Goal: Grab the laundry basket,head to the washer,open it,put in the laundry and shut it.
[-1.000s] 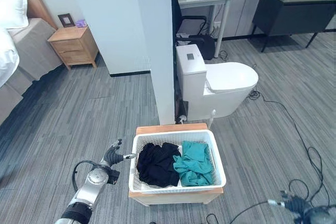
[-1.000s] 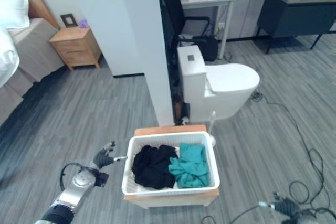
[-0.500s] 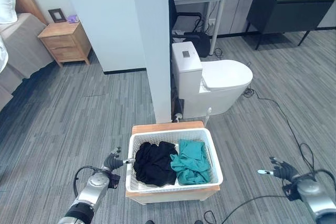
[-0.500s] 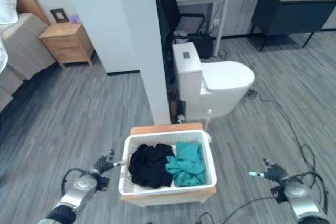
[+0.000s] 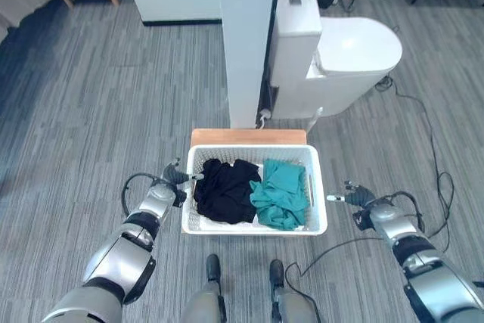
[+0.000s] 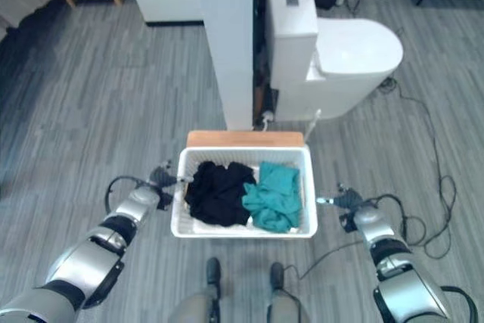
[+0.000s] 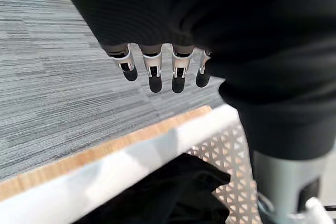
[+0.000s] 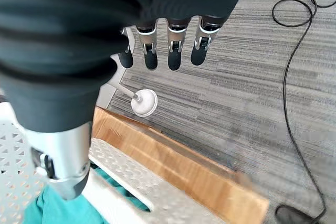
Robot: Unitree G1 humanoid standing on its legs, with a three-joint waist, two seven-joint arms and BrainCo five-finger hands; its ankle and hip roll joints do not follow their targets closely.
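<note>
White perforated plastic laundry basket [image 5: 318, 209] on a low wooden stand [image 5: 248, 136], holding soft black clothing [image 5: 224, 189] and teal clothing [image 5: 280, 193]. Left robot hand [image 5: 175, 175] and right robot hand [image 5: 351, 194] flank its ends, fingers extended, holding nothing. Uneven purchase on the smooth rim could tip the load out.

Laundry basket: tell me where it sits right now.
In the left eye view the white laundry basket sits on a low wooden stand between the left hand and right hand, before the toilet.
</note>
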